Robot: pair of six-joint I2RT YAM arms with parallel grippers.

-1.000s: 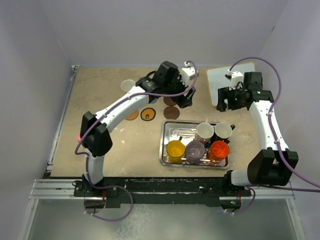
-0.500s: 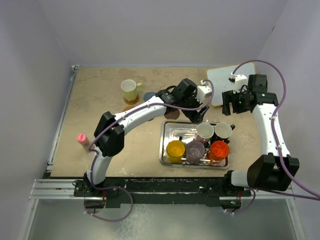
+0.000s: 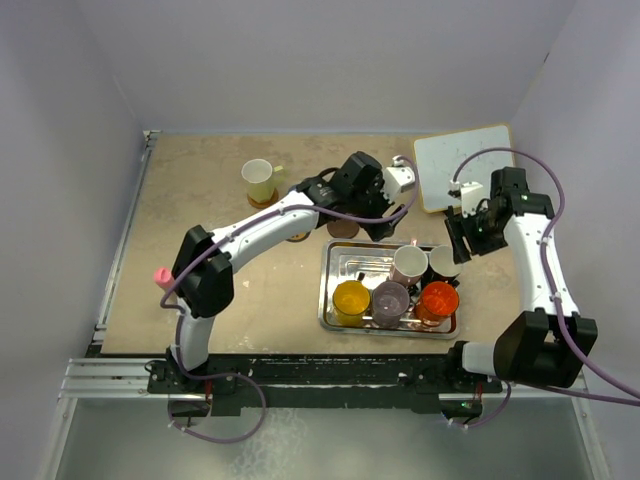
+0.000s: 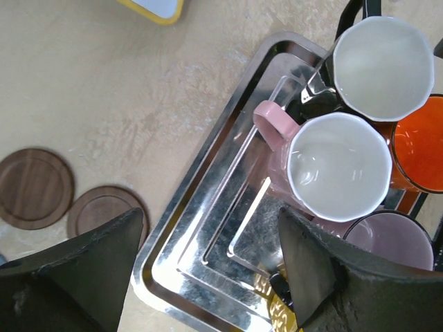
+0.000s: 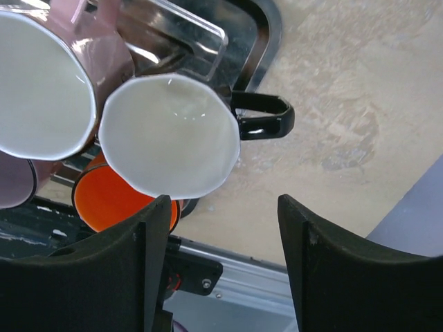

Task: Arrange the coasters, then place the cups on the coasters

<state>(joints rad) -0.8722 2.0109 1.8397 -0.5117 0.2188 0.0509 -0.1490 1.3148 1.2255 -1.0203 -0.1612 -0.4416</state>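
Five cups (image 3: 390, 298) are crowding the tray (image 3: 324, 290); I'm hovering the left gripper (image 4: 208, 266) and right gripper (image 5: 221, 263) over its far end, fingers spread, empty, risking arm collision or toppled neighbours.

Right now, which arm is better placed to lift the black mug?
Right, probably: the right gripper hangs open right at the black mug in the tray's far right corner, while the left gripper hovers by the pink mug.
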